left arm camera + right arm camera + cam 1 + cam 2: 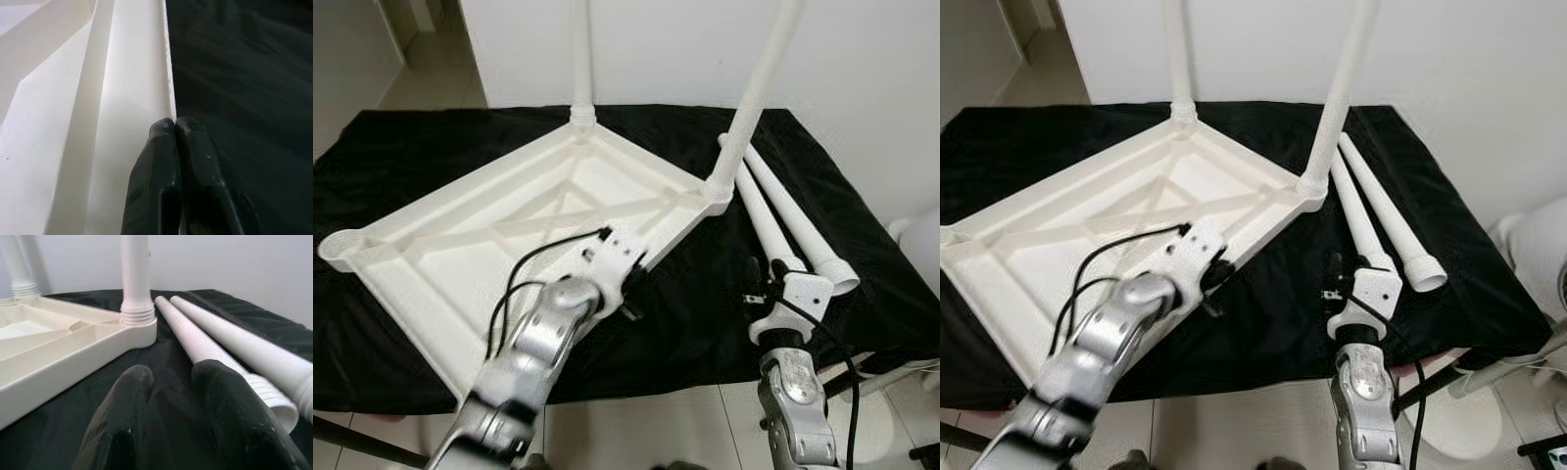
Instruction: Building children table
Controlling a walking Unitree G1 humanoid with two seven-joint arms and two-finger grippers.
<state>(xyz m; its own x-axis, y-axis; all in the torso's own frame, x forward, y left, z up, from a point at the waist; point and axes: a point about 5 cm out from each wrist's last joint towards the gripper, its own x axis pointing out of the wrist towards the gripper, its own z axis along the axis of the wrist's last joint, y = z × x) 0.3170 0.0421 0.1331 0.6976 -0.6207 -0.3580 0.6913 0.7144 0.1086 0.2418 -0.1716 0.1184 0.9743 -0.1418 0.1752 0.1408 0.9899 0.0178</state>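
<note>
Leg fitting half done: two legs screwed in, two still loose.

White plastic tabletop (460, 255), upside down on black cloth (705, 313); two upright white legs (759, 93) at far corners. Two loose tapered white plastic legs (195, 340) lie just beside it on the right. Left gripper (175, 128) clenched on the tabletop's near rim. Right gripper (171, 382) released, fingers parted, just short of the nearer loose leg's threaded end. Next, likely: close on that leg, carry it to an empty corner socket (342, 243).
</note>
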